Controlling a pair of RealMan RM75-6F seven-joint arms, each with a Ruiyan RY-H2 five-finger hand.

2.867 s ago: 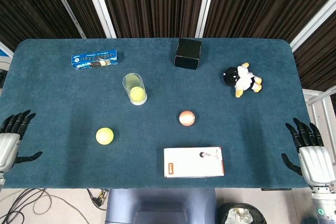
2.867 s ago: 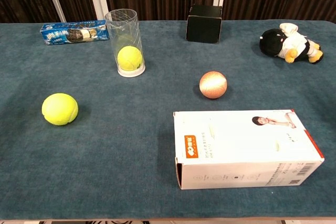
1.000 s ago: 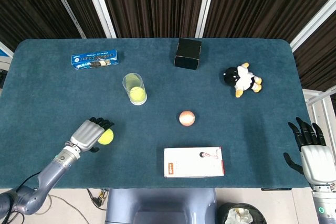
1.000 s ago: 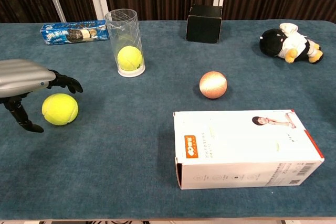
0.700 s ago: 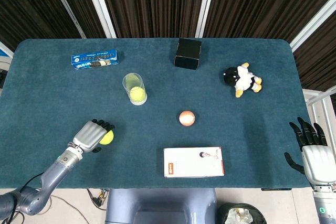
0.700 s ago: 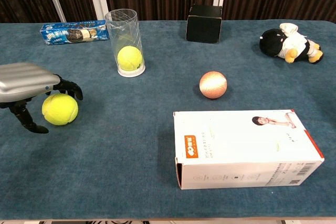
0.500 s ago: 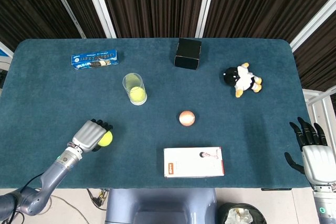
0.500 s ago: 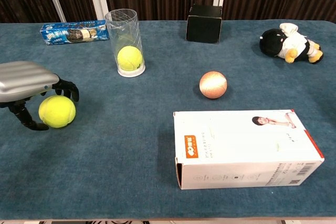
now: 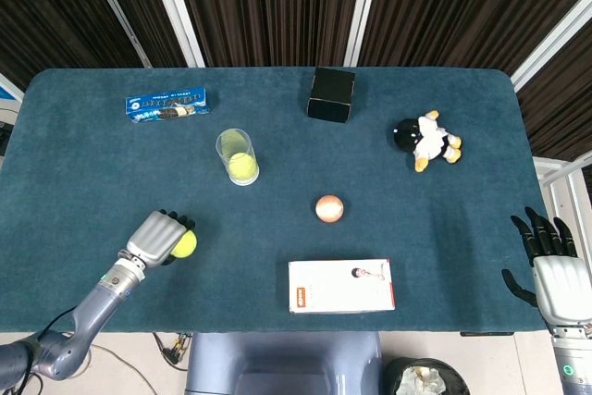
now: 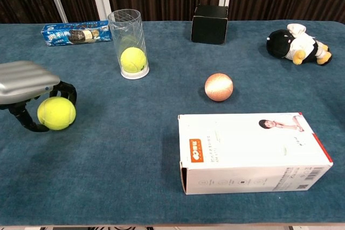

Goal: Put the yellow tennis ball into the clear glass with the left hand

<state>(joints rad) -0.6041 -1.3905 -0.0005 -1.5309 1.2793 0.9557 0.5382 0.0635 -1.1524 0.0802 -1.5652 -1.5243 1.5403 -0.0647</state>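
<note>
Gripping the ball (image 9: 185, 244), left hand (image 9: 157, 237) sits near the surface (image 9: 92, 173) front-left, well short of the glass (image 9: 237, 157); right hand (image 9: 552, 265) spread wide, empty. Chest view: fingers (image 10: 67, 92) wrap the ball (image 10: 56, 113); glass (image 10: 128, 43) already contains a second ball (image 10: 133, 58).

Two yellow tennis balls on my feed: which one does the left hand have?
The near-left tennis ball, wrapped by the left hand. The other tennis ball sits inside the clear glass, farther back, untouched.

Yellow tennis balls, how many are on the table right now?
2. One tennis ball sits inside the clear glass; the other tennis ball is in the left hand near the table's front left. None seems hidden.
</note>
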